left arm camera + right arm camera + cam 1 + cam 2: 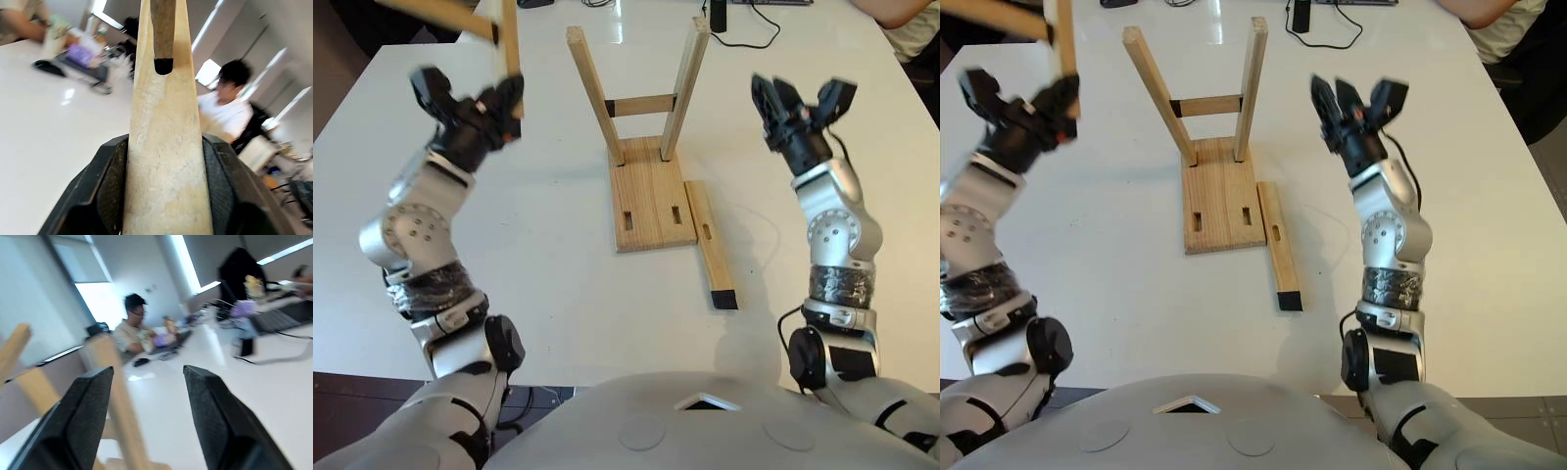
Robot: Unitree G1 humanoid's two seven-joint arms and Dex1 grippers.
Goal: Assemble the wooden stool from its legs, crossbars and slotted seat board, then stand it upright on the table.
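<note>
Although one leg pair (642,105) stands in the board (651,208), you're about halfway: left gripper (499,103) clamps the second frame (510,39) aloft, right gripper (806,98) gapes empty, one bar (712,245) lies loose.

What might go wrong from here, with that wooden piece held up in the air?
1. The left gripper holds the leg piece near one end, so it might twist or slip while being lowered.
2. Two fitted legs stand in the seat board; a bump from the held piece may knock them loose.
3. The loose bar lies beside the board and may get pushed away.
</note>
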